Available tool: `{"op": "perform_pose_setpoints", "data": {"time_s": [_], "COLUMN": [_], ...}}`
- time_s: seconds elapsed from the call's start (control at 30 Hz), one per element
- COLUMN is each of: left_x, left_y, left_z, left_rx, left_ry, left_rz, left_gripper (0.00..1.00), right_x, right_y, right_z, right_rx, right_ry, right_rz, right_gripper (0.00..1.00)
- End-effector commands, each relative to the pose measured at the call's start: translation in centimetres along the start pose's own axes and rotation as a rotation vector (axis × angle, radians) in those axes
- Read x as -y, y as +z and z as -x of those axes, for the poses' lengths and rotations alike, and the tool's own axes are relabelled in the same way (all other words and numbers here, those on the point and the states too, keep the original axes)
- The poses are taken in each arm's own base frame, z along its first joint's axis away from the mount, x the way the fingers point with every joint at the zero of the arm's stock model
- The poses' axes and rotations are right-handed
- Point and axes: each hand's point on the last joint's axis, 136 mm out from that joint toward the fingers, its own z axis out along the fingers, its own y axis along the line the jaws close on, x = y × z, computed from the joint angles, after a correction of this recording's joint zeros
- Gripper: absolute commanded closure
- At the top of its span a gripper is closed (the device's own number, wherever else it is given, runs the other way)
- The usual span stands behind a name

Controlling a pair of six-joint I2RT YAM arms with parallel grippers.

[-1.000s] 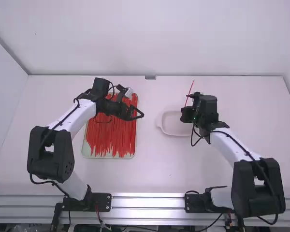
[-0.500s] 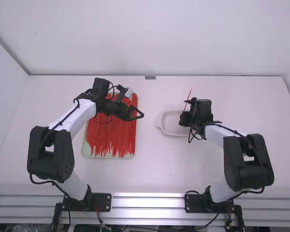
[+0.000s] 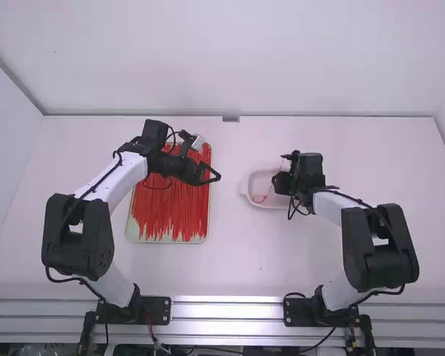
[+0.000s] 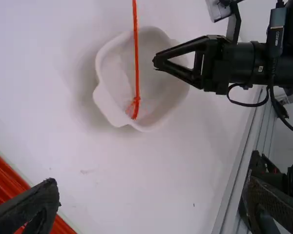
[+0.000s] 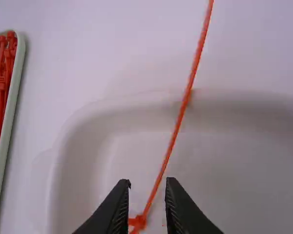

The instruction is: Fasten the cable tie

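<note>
A loose red cable tie [image 4: 135, 58] rests with its head inside the white bowl [image 4: 100, 92] and its tail sloping out over the rim. In the high view the tie [image 3: 259, 198] shows as a red bit in the bowl [image 3: 248, 194]. My right gripper [image 3: 280, 182] hangs low over the bowl's right side. Its fingers [image 5: 119, 204] stand slightly apart, and the tie [image 5: 185, 107] passes loosely between them, untouched. My left gripper [image 3: 211, 176] is wide open above the right edge of the tray of red ties [image 3: 170, 200], holding nothing.
The tray [image 3: 167, 239] holding several red ties lies left of the middle, and its edge [image 5: 10, 122] is some way from the bowl [image 5: 88, 117]. Bare white table surrounds both. The right gripper [image 4: 155, 61] is level with the bowl's far side.
My right gripper has dropped towards the bowl. The tie that stuck up from it has come down into the bowl. The left arm has not moved.
</note>
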Motion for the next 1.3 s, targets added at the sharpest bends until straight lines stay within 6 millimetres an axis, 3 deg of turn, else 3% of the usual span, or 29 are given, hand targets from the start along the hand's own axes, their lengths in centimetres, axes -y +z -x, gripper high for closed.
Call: {"op": "perform_pose_setpoints", "data": {"time_s": [0.0,0.37,0.63,0.97,1.27], "left_x": [0.4,0.4,-0.3,-0.8,0.1], "left_y": [-0.3,-0.3,-0.4,-0.9,-2.5], "left_z": [0.7,0.7,0.9,1.7,2.5], "left_rx": [0.014,0.014,0.011,0.024,0.051], "left_ry": [0.034,0.035,0.037,0.063,0.098], "left_rz": [-0.009,-0.009,0.042,0.099,0.162], "left_gripper": [0.01,0.01,0.01,0.01,0.01], "right_x": [0.3,0.8,-0.6,-2.2,-5.5], "right_y": [0.1,-0.1,-1.9,-7.7,-13.8], "right_z": [-0.3,0.6,2.2,4.4,5.3], "right_rx": [-0.009,0.023,0.081,0.173,0.292], "right_ry": [0.009,0.015,-0.015,-0.043,-0.111], "right_rz": [-0.004,-0.006,0.013,-0.015,-0.027], "right_gripper": [0.00,0.01,0.00,0.00,0.00]}}
